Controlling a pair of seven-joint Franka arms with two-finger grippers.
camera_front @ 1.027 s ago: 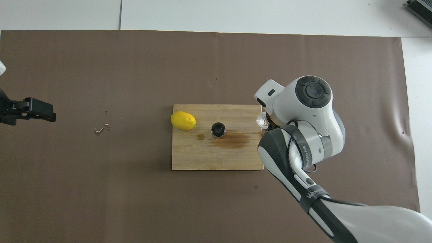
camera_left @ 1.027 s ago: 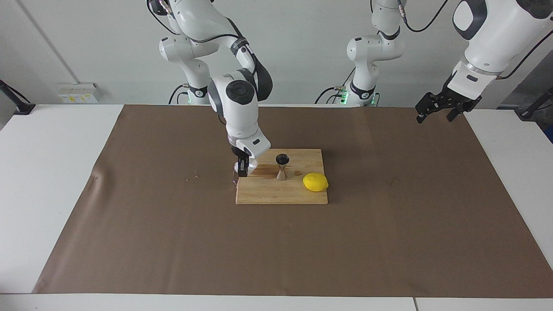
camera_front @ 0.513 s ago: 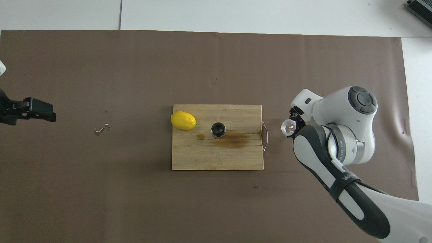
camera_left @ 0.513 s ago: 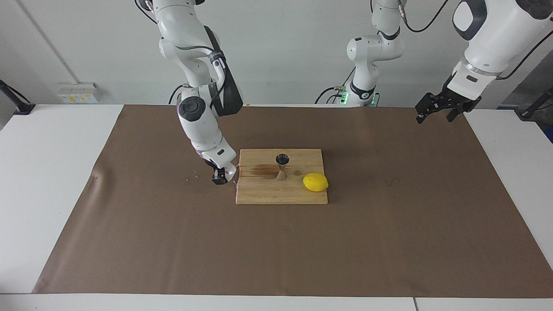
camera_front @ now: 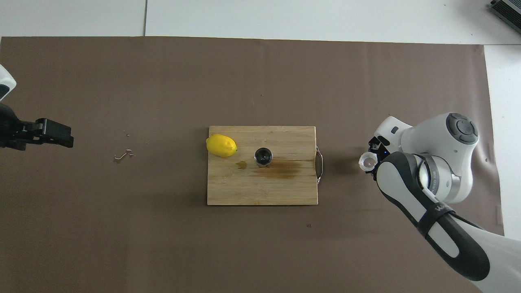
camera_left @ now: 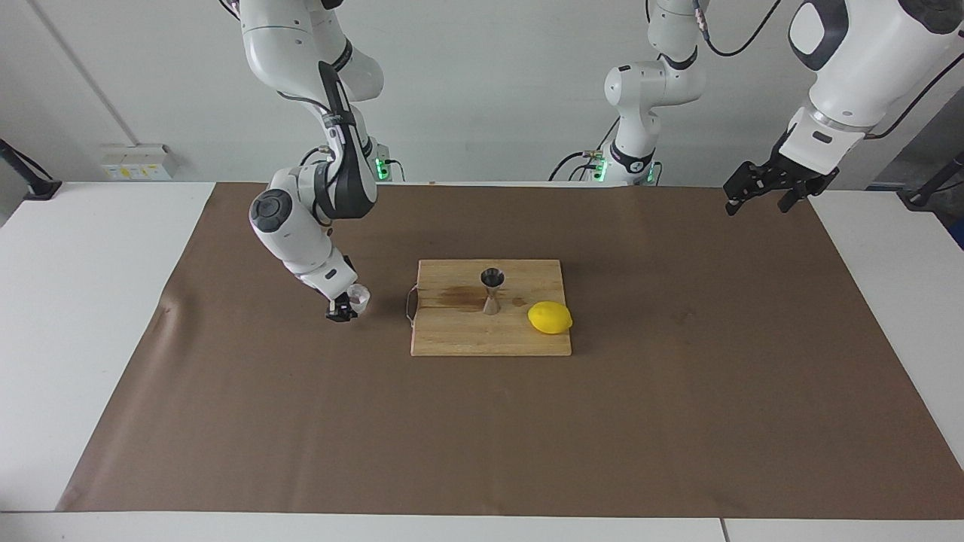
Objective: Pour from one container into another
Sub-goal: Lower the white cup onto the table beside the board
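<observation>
Facing view: my right end effector (camera_left: 345, 309) grips the cup (camera_left: 359, 296) low over the desk's brown mat (camera_left: 226, 391), beside the board (camera_left: 489, 331) where the jigger (camera_left: 492, 290) stands upright. Overhead view: my left end effector (camera_front: 55, 134), fingers spread wide, waits over the mat at its own end.

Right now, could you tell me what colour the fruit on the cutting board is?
The lemon is bright yellow, clearest in the facing view.

The right gripper (camera_left: 343, 307) has carried the cup (camera_left: 360, 297) off the cutting board (camera_left: 489, 331), apparently upright.
</observation>
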